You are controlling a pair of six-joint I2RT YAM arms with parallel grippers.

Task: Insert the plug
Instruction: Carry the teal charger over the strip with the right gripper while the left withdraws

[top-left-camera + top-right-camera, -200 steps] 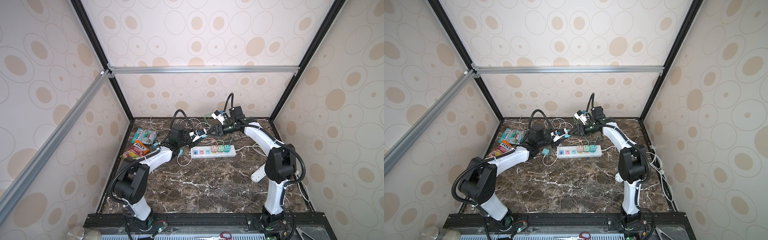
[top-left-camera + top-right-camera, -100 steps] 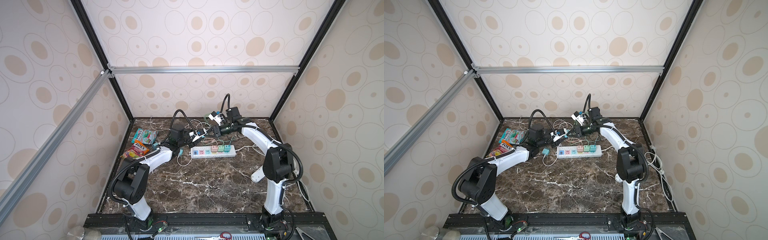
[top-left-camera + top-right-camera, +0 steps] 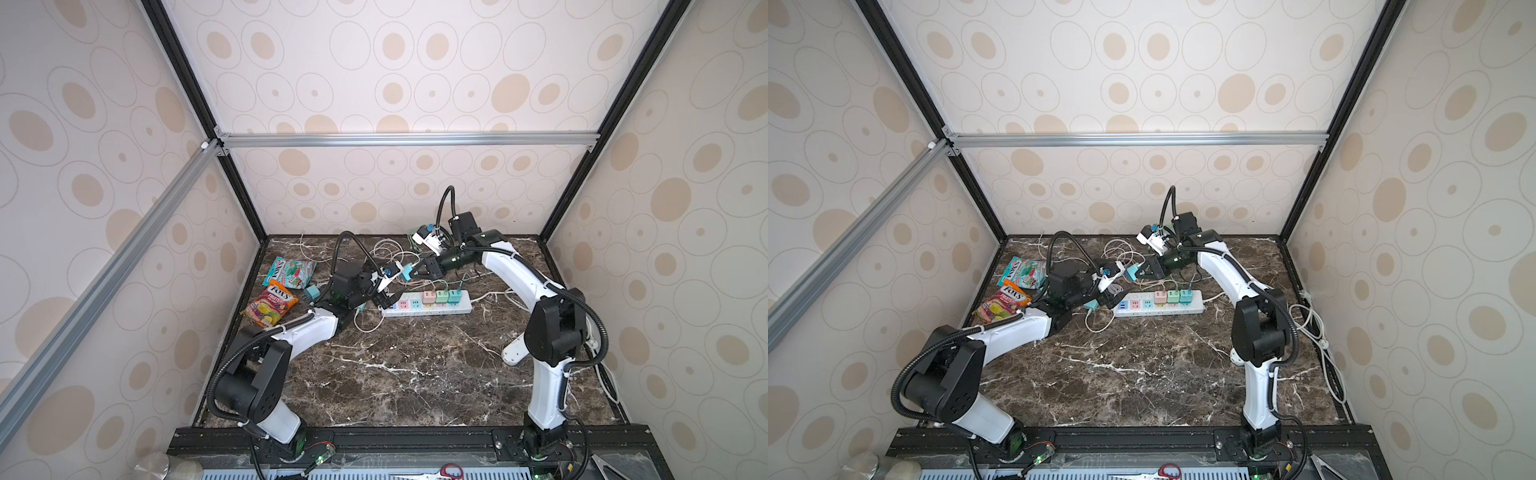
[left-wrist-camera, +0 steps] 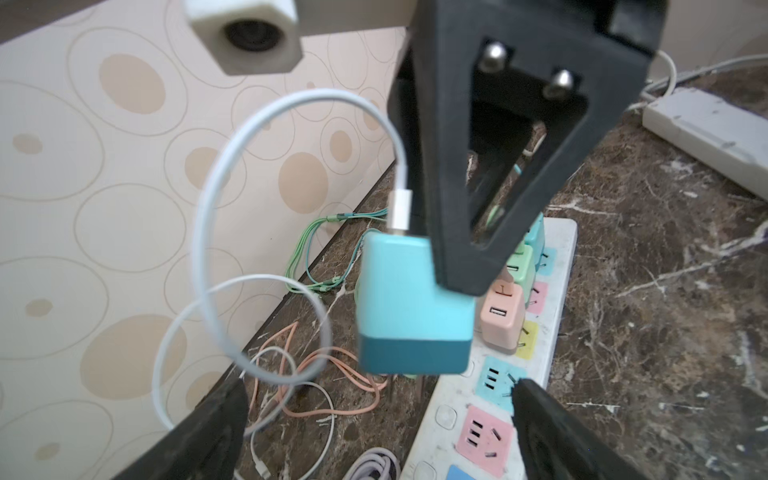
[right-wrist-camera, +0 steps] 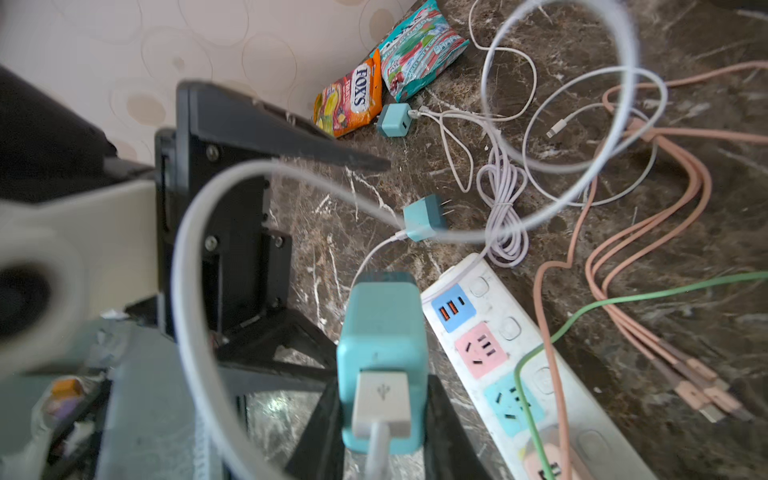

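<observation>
While in right gripper (image 5: 382,419), plug (image 5: 380,328) seemingly clear above strip (image 5: 491,306) edge.

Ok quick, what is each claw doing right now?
Left gripper: open, holding nothing.
Right gripper: closed on the teal plug.

Power strip (image 3: 415,306) centre-back, snack bags (image 3: 272,305) to its left, loose cables (image 3: 386,249) behind, plug (image 3: 407,272) aloft near its left end.
</observation>
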